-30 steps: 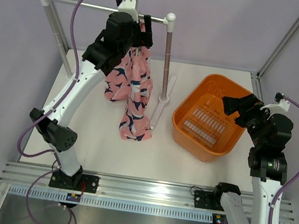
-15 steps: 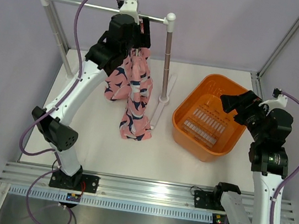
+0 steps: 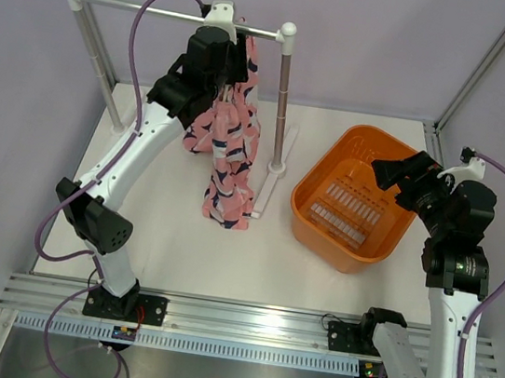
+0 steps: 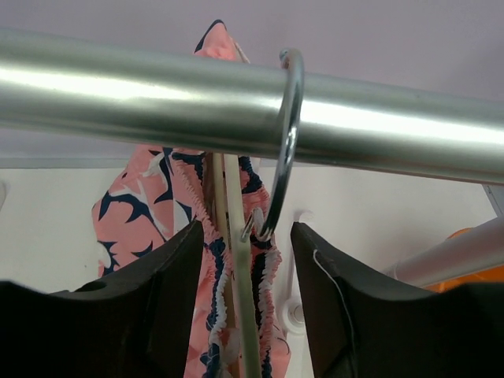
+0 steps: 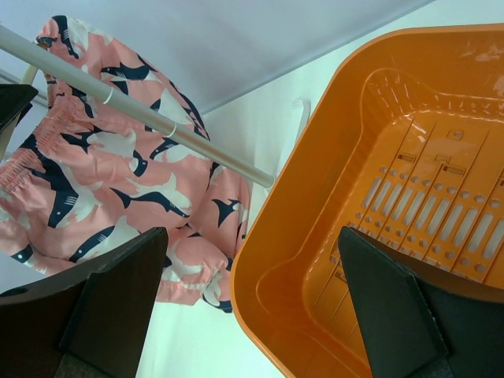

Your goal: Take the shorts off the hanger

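In the left wrist view, the dark fingers of the left hand [image 4: 248,232] and the bottom edge cut off the lower end of the hanger [image 4: 236,260]. The far side of the hook [image 4: 285,134] is hidden behind the rail [image 4: 118,94]. From above, the left arm's wrist covers that hand and nearly all of the hanger, above the shorts [image 3: 232,149]. The right wrist view crops the orange basket [image 5: 276,260] at its right and bottom edges.

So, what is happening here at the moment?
The left gripper is raised to the rail. It is closing, with one finger on each side of the hanger, just below the hook that sits over the rail. The shorts are on the hanger, and their lower end seems to reach the table. The right gripper is open, holds nothing and hovers above the basket.
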You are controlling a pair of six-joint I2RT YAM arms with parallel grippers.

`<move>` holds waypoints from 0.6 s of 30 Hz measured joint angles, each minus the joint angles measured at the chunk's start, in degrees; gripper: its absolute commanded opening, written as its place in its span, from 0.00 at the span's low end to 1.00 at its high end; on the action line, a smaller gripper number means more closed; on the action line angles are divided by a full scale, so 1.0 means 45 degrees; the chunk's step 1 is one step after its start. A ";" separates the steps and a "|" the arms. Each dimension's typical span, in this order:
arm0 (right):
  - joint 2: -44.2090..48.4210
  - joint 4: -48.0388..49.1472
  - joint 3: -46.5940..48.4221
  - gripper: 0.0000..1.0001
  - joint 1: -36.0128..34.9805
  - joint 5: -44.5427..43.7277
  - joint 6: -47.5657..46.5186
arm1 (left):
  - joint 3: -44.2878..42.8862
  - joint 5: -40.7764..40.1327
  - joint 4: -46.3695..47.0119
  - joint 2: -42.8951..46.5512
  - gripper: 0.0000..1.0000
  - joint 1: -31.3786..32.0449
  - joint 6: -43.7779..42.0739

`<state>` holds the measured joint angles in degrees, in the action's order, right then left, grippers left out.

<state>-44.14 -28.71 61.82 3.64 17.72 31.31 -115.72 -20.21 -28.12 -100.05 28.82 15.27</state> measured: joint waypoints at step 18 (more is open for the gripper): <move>0.0529 0.0053 -0.0151 0.99 -0.0005 0.0005 0.0053 | 0.0024 -0.0044 -0.0117 0.0107 0.00 0.0000 -0.0821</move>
<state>-41.76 -28.47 61.14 3.62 17.74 31.55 -115.61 -20.40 -28.64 -99.57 28.82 11.57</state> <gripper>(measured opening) 0.993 0.075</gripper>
